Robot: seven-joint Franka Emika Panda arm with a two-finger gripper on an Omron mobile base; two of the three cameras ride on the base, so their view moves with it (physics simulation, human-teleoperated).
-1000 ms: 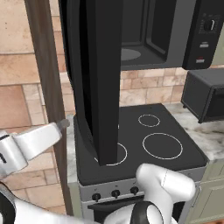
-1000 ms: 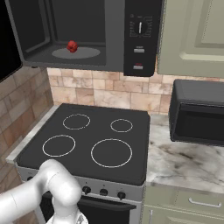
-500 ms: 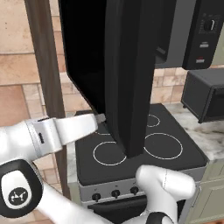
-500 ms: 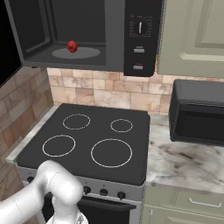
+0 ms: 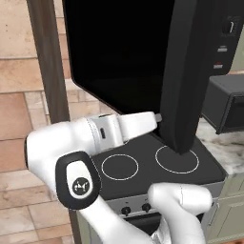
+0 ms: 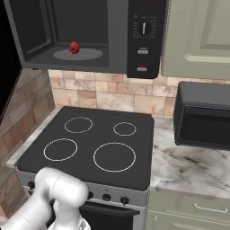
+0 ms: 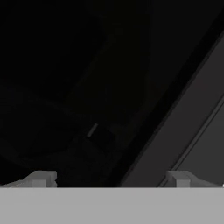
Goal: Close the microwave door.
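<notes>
One microwave [image 6: 90,36], one door [image 5: 138,57]

A rendered home kitchen.
Black stove [image 6: 90,143], microwave [image 6: 85,36] at 12 o'clock, tile backsplash [image 6: 103,94], marble counter [image 6: 188,166], cabinets [image 6: 197,40].

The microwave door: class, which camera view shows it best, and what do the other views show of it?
The left base view: the door stands swung open above the stove, its glossy face and thick edge visible. The right base view catches a black sliver at its left edge. The hand view shows dark panel close up.
</notes>
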